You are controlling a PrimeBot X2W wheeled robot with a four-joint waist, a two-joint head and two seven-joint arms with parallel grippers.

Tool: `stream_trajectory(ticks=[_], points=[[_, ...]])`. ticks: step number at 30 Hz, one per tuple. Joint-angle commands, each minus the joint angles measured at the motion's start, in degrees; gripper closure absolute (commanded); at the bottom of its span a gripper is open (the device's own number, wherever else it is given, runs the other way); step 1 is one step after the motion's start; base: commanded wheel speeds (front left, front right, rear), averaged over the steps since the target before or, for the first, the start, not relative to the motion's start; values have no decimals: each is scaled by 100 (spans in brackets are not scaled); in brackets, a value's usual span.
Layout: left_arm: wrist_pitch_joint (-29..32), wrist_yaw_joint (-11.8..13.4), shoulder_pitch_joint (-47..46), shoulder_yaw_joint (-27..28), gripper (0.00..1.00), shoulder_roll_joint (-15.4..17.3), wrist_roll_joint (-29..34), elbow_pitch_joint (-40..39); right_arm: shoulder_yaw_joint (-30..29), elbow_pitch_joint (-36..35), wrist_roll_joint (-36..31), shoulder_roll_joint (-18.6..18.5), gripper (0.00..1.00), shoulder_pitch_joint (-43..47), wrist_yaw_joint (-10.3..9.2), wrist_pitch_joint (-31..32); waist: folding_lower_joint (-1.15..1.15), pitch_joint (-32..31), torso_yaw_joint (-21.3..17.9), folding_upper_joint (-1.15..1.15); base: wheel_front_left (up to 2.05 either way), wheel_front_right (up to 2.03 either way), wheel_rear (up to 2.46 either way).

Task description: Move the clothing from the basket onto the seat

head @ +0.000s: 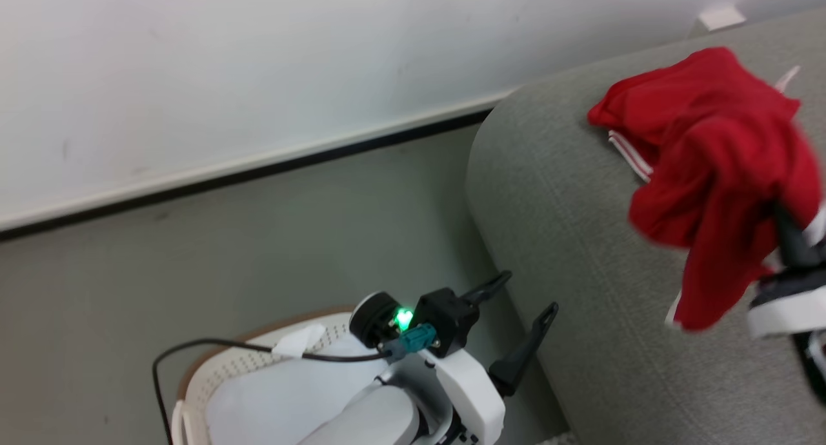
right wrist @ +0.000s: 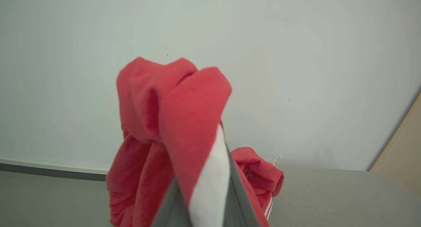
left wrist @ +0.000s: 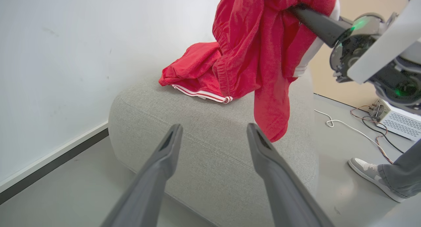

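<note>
The right gripper (head: 782, 222) is clenched on a soft bright red garment with a white cuff (head: 716, 193). Its two long dark fingers pinch a bunched fold, so the cloth hangs in loose drapes above the large grey woven-fabric sofa (head: 581, 238). In the right wrist view the same grip (right wrist: 210, 181) shows red fabric (right wrist: 171, 115) heaped over the fingertips, with the white cuff running down between them. From the left wrist view the held garment (left wrist: 263, 56) dangles from the right gripper (left wrist: 294, 10) over the sofa (left wrist: 204, 148); whether its lowest tail touches the cushion cannot be told. A second red garment with thin white stripes along its edge (left wrist: 194, 65) lies crumpled on top of the sofa, beside and partly behind the hanging one (head: 671, 90) (right wrist: 260, 174). The left gripper (head: 526, 295) is released, its fingers spread wide and empty, just off the sofa's rounded end and pointing toward it (left wrist: 213, 128). The oval cream-white perforated plastic basket with a brown rim (head: 258, 361) stands on the grey floor near that end of the sofa, under the left arm, with a pale blue-white flat pad (head: 277, 393) inside. On the floor beyond the sofa's far side are a person's grey-and-white shoe (left wrist: 368, 171) and a white box with trailing cables (left wrist: 396, 121).
</note>
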Motion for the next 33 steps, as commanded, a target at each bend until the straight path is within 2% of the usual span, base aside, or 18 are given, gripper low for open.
stream_trajectory(ticks=[1, 10, 14, 20, 23, 25, 26, 29, 33], points=[[-2, -46, -145, -15, 0, 5, 97, 20, -132, 52, 89, -137, 100, -284, -14, 8, -1, 500, 318, -1, 0, 0, 0], [-122, -250, -786, -18, 0, 49, 250, 27, -1149, 566, 138, -1128, 100, -2340, -15, 646, -1, 1683, 1026, -1, 0, 0, 0], [-202, -298, -951, 3, 0, 45, 262, 39, -1729, 1011, -101, -1572, 100, -3153, -15, 966, -1, 2017, 1270, -1, 0, 0, 0], [-318, -260, -1009, 58, 0, 53, 207, 99, -2432, 1846, -943, -2013, 100, -3202, -14, 1048, -1, 2289, 1525, -1, 0, 0, 0], [-375, -213, -966, 91, 0, 96, 166, 148, -3009, 2360, -1219, -1828, 98, -2920, -14, 899, -1, 2339, 1562, -1, 0, 0, 0], [-384, -202, -913, 109, 0, 141, 133, 178, -3446, 2659, -1463, -1723, 54, -2729, -15, 709, -1, 2351, 1563, -1, 0, 0, 0], [-393, -180, -886, 130, 0, 161, 109, 189, -3666, 2763, -1532, -1650, 0, -2657, -15, 579, -1, 2355, 1554, -1, 0, 0, 0], [-440, -112, -800, 224, 0, 251, 65, 211, -4054, 3021, -1845, -1356, 0, -2379, -15, 248, -1, 2322, 1472, -1, 0, 0, 0], [-456, -58, -660, 287, 0, 434, 22, 241, -4161, 3034, -1998, -971, 0, -2013, -15, 27, -1, 2153, 1291, -1, 0, 0, 0]])
